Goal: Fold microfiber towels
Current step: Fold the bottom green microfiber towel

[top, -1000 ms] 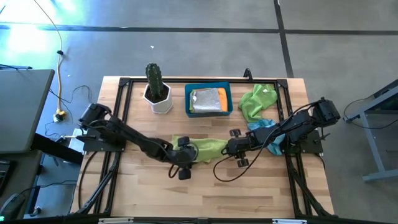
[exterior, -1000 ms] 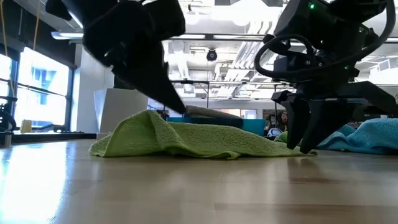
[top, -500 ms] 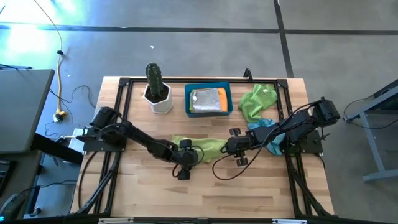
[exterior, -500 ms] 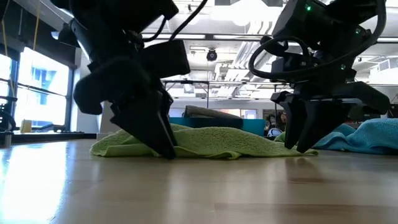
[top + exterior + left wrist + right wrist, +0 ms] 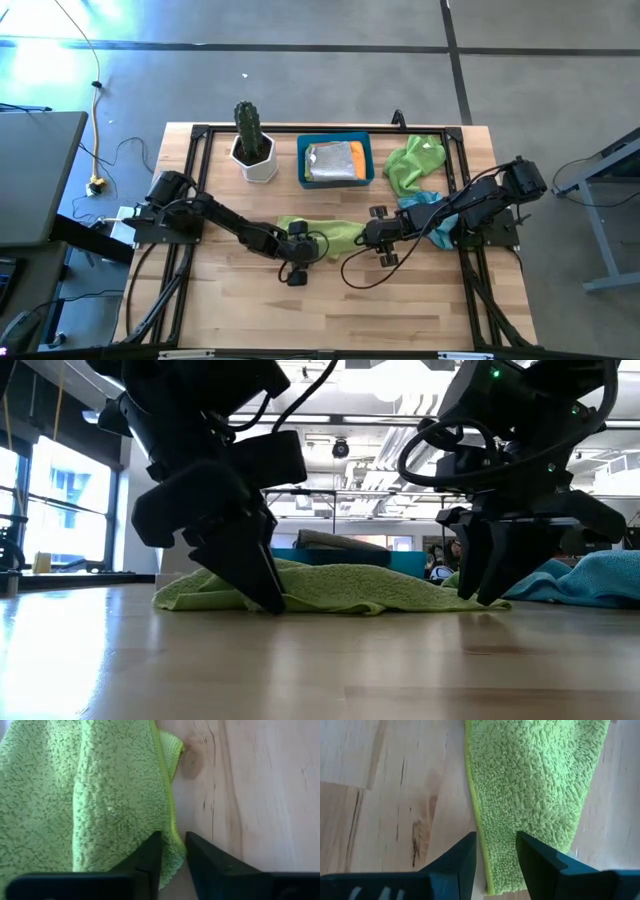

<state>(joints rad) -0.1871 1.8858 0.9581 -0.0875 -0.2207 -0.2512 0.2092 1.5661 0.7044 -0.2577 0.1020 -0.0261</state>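
A lime green towel (image 5: 322, 236) lies flat and somewhat rumpled near the middle of the wooden bench (image 5: 250, 310), stretched between the two arms. The left gripper (image 5: 297, 262) is down at the towel's left end; the left wrist view shows its two dark fingers (image 5: 146, 860) standing close together with the hemmed edge of the green cloth (image 5: 90, 795) in the narrow gap between them, and it is closing on that edge but not yet pinching it. In the low view the same gripper (image 5: 262, 592) has its tips pressed into the cloth (image 5: 340, 586) at the bench surface. The right gripper (image 5: 379, 246) is at the towel's right end; its fingers (image 5: 462, 860) stand apart, straddling the narrow end of the towel (image 5: 530, 785), and whether they actually clamp the cloth I cannot tell. In the low view its tips (image 5: 490, 592) reach the bench at the cloth's right edge. Behind them, a blue bin (image 5: 335, 161) holds a folded grey towel (image 5: 325, 160) and an orange towel (image 5: 355, 160). To its right lies a crumpled second lime green towel (image 5: 414, 160), and a light blue towel (image 5: 425, 205) is bunched beneath the right arm. A potted cactus (image 5: 250, 135) stands left of the bin.
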